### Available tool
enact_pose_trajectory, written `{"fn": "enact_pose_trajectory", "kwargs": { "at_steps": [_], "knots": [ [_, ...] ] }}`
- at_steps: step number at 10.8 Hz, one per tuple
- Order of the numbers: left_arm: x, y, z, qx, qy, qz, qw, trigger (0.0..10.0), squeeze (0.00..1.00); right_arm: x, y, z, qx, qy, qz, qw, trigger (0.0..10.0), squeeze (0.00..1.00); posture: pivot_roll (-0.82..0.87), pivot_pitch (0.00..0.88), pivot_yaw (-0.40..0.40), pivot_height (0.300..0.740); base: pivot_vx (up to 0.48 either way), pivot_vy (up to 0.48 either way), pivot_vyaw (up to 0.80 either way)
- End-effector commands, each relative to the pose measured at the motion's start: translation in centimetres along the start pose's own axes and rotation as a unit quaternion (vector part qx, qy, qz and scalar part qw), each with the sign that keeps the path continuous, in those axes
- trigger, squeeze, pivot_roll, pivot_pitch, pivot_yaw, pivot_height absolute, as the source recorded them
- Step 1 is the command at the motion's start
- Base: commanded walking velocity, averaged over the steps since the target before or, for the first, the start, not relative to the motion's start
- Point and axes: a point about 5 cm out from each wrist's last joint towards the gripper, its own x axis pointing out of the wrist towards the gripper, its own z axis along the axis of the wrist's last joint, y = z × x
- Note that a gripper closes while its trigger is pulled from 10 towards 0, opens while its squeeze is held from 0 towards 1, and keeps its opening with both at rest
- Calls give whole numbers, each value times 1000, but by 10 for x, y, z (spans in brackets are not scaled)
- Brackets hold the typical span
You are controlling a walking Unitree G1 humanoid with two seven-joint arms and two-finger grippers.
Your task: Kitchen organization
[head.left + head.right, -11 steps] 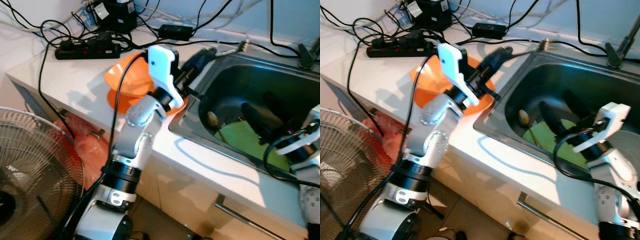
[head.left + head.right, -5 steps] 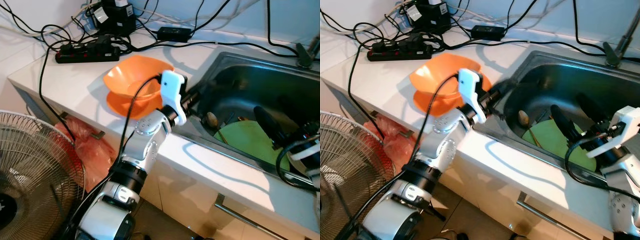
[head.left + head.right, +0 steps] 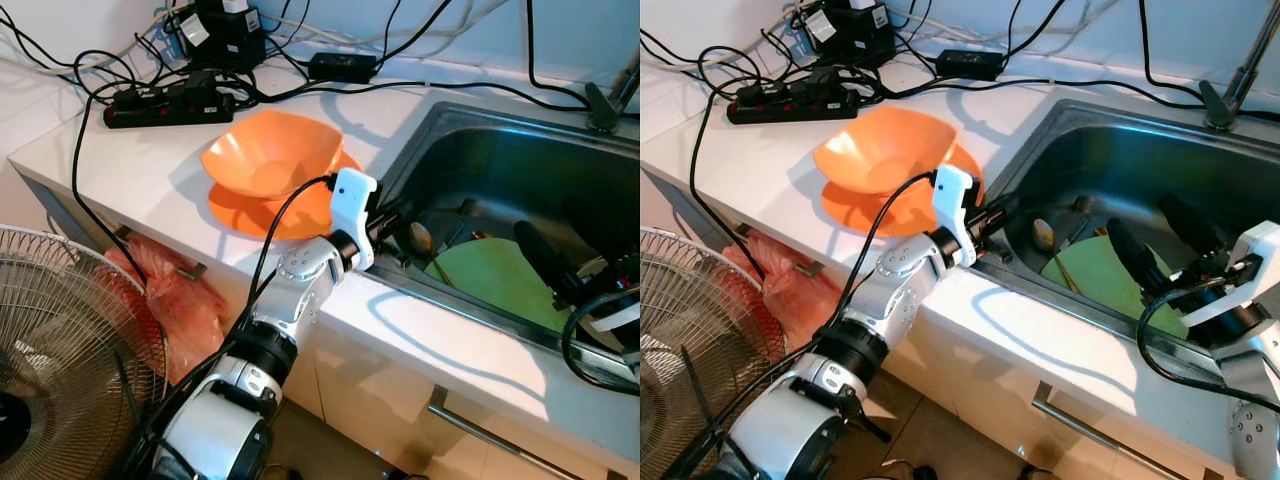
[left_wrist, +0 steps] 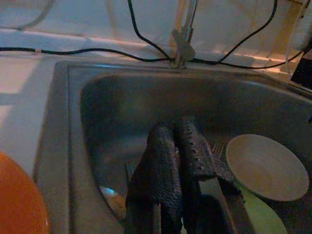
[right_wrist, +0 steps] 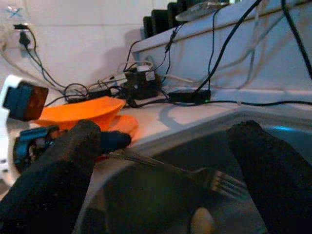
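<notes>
Our white bench (image 3: pixel 150 150) runs from a tangle of cables and a black power strip (image 3: pixel 165 100) to a steel sink (image 3: pixel 520 170) set into it. In our left pincer (image 4: pixel 178 146), fingers closed, we grip a metal fork (image 5: pixel 195 174) by its handle at the sink's near left rim, tines reaching over the basin. An orange bowl (image 3: pixel 270 160) sits on an orange plate (image 3: pixel 260 210) just beside that rim. A green plate (image 3: pixel 490 280) and a spoon (image 3: pixel 420 238) lie in the basin. Our right pincer (image 3: pixel 1170 245) hangs open above the green plate.
</notes>
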Motion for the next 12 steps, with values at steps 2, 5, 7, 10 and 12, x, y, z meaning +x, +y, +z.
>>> {"fn": "enact_pose_trajectory", "kwargs": {
  "at_steps": [2, 5, 7, 10, 12],
  "knots": [
    [41, -53, 19, -31, -49, -79, 995, 10000, 0, -1, 8, -2, 10, 8, 16, 1000, 10000, 0, -126, 130, 110, 740, 0, 0, 0],
    [43, -52, 20, -38, -49, -80, 995, 10000, 43, -2, 16, -4, 25, 9, 35, 999, 10000, 0, -123, 132, 112, 740, 0, 0, 0],
    [43, -51, 19, -40, -49, -77, 995, 10000, 1000, -1, 21, -6, 35, 8, 43, 998, 10000, 0, -122, 134, 115, 740, 0, 0, 0],
    [43, -51, 19, -41, -50, -79, 995, 10000, 1000, -1, 23, -8, 40, 6, 46, 998, 10000, 0, -119, 133, 118, 740, 0, 0, 0],
    [44, -53, 22, -28, -55, -87, 994, 10000, 0, 1, 23, -9, 43, 3, 44, 998, 10000, 0, -118, 134, 119, 740, 0, 0, 0]
  ]
}}
